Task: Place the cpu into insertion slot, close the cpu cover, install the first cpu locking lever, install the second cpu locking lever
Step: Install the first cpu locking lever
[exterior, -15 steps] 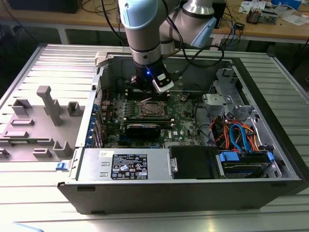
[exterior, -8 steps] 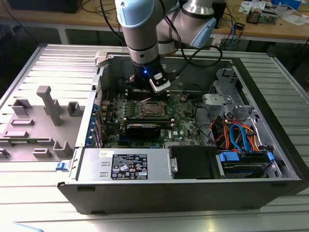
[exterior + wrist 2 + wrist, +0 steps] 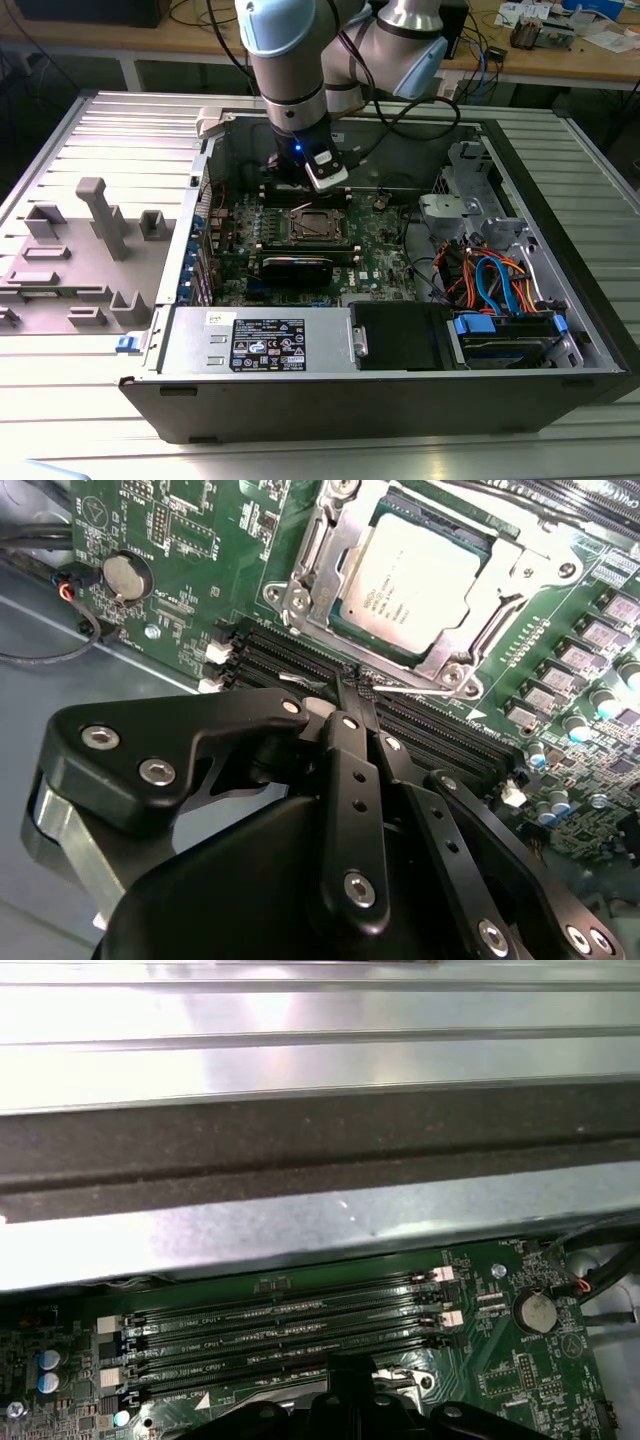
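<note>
The cpu [image 3: 415,580], a silver-grey square chip, lies flat in the insertion slot [image 3: 318,225] on the green motherboard [image 3: 170,520]. The cpu cover [image 3: 308,555], a silvery metal frame, is folded down around the chip's edges. A thin silvery locking lever [image 3: 425,689] runs along the socket's side next to the black memory slots. My gripper [image 3: 357,685] is shut, its black fingertips together and touching that lever wire. In the exterior view the gripper [image 3: 303,195] hangs inside the open computer case just behind the socket.
Long black memory slots [image 3: 280,1335] lie beside the socket, under the grey case wall [image 3: 300,1150]. A coin battery [image 3: 127,577] sits nearby. The labelled power supply [image 3: 265,345] and drive bay with blue and orange cables [image 3: 500,290] fill the case front. A grey fixture [image 3: 100,220] stands outside.
</note>
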{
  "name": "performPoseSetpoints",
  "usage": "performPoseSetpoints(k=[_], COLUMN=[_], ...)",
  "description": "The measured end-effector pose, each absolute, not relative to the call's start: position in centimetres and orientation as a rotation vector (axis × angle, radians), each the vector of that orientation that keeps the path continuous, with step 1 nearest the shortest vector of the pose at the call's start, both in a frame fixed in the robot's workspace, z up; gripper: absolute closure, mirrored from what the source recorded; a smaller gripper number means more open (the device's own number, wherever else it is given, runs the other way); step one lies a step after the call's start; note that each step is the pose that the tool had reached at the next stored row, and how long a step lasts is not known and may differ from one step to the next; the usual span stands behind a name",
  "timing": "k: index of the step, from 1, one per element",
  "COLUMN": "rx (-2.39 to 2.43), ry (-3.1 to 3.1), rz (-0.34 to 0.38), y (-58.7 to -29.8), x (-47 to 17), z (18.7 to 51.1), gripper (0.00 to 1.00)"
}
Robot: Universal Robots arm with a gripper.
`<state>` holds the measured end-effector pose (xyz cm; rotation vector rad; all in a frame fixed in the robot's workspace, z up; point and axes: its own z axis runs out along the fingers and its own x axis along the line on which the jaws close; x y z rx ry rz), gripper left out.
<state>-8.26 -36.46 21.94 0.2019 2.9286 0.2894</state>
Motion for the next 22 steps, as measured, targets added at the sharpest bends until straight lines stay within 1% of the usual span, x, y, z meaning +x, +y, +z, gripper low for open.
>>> performPoseSetpoints(k=[22], rx=[0.253], ry=[2.895], rz=[0.283], y=[-36.14], x=[-9.06], z=[21.49], gripper=[0.89])
